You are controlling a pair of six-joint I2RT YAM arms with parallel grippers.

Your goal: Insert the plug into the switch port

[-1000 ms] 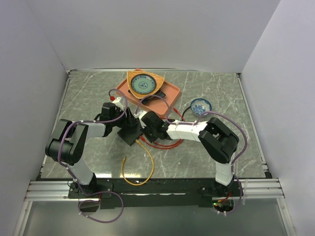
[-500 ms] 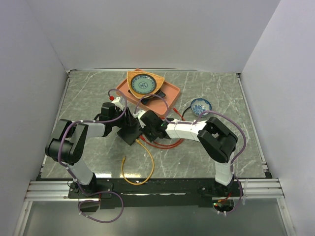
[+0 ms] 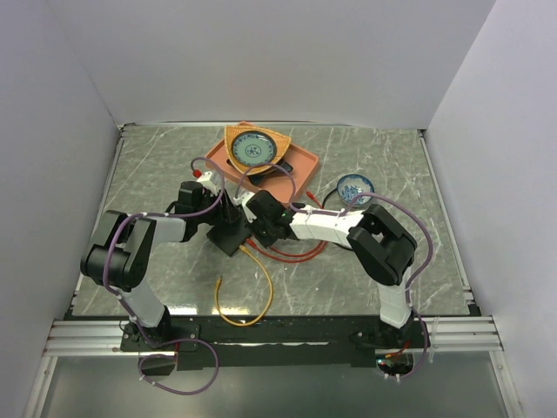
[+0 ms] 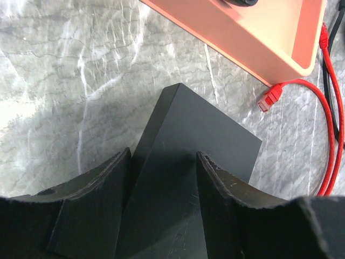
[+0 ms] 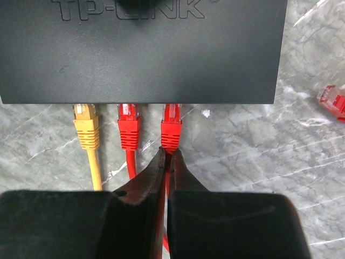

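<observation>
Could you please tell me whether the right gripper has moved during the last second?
Yes. Seen from above, the right gripper has shifted slightly toward the orange tray, which stays put, and nearer the black switch.

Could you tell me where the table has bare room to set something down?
Bare marble lies in the far left corner, between the table edge and the orange tray, and in the far right corner beyond the small bowl. The centre is crowded with the switch, red cables and yellow cable.
</observation>
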